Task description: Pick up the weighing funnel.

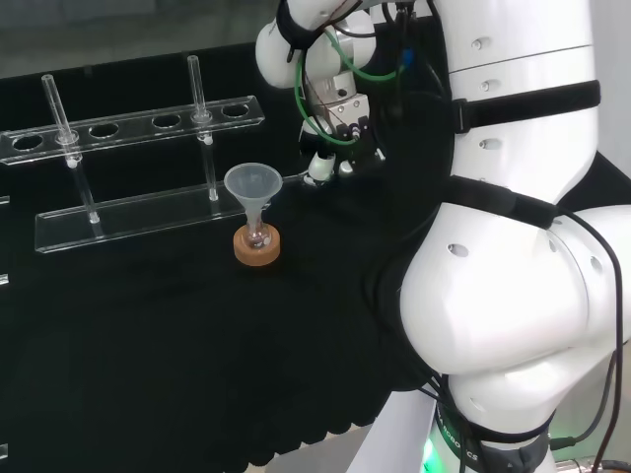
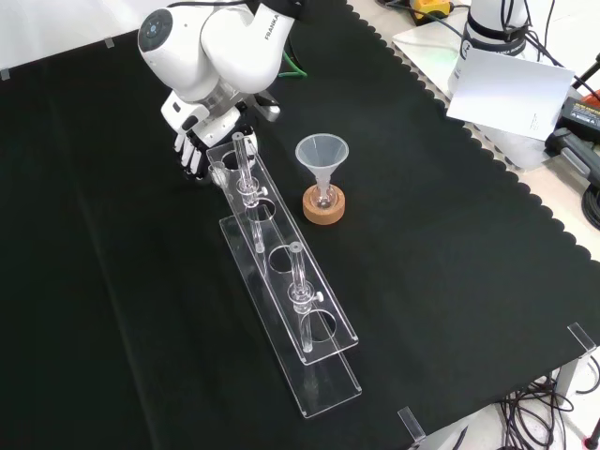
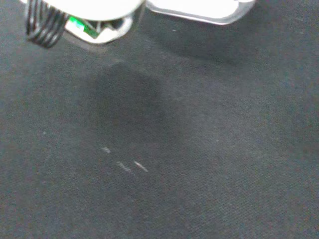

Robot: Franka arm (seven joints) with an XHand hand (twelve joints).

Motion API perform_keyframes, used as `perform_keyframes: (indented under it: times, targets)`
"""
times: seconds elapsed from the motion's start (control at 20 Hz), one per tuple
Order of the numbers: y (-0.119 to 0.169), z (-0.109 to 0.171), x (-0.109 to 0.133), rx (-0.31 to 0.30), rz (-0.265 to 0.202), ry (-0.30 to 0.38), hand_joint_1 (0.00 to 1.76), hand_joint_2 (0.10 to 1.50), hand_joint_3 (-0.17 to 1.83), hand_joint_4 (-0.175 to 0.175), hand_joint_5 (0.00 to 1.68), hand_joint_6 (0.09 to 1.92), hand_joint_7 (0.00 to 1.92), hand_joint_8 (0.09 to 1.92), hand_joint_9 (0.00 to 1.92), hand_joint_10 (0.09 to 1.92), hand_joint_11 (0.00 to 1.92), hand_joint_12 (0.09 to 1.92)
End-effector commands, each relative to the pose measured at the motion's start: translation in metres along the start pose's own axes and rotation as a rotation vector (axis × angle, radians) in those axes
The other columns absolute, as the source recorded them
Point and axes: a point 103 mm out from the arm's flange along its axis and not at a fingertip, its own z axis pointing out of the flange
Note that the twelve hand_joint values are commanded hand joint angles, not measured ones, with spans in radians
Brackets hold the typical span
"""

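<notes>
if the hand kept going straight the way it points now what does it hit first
Most likely the black cloth: the wrist view looks onto bare cloth ahead of the hand. The clear rack stands close beside it, so depth is uncertain.

- Lab bench: clear rack [image 2: 328,380] holding glass tubes [image 2: 298,277]
- A funnel [image 2: 322,155] in a flask [image 2: 323,198] on a cork ring [image 2: 324,214]
- black cloth [image 2: 450,281] below, white robot arm [image 2: 211,42]

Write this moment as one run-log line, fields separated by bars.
hand: at upper end of rack, front view | grip: cannot tell | funnel: upright in flask on cork ring, apart from hand
</notes>
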Motion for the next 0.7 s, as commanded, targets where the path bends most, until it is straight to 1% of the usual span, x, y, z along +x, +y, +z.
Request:
perform_keyframes:
  times: [0.05,0.35,0.4,0.5,0.55,0.6,0.7]
  targets:
    - [0.001,0.000,0.006,0.009,0.008,-0.011,0.97,0.58,0.66,0.033,0.71,0.77,0.54,0.70,0.82,0.52,0.54,1.27]
    - [0.002,0.000,0.006,0.007,0.005,-0.005,0.97,0.58,0.66,0.033,0.71,0.78,0.54,0.70,0.82,0.52,0.54,1.27]
    - [0.002,0.000,0.006,0.003,0.013,0.015,0.97,0.58,0.66,0.033,0.71,0.78,0.54,0.70,0.82,0.52,0.54,1.27]
    - [0.002,0.000,0.006,0.004,0.010,0.008,0.97,0.58,0.66,0.032,0.71,0.78,0.54,0.70,0.82,0.52,0.54,1.27]
    - [0.002,0.001,0.005,0.006,0.017,0.010,0.97,0.58,0.66,0.032,0.71,0.78,0.54,0.70,0.82,0.52,0.54,1.27]
    - [0.001,0.001,0.004,0.005,0.014,0.012,0.97,0.58,0.66,0.032,0.71,0.78,0.54,0.70,0.82,0.52,0.54,1.27]
    - [-0.001,0.003,-0.005,0.007,0.030,0.019,0.97,0.58,0.66,0.032,0.71,0.78,0.54,0.70,0.82,0.52,0.54,1.27]
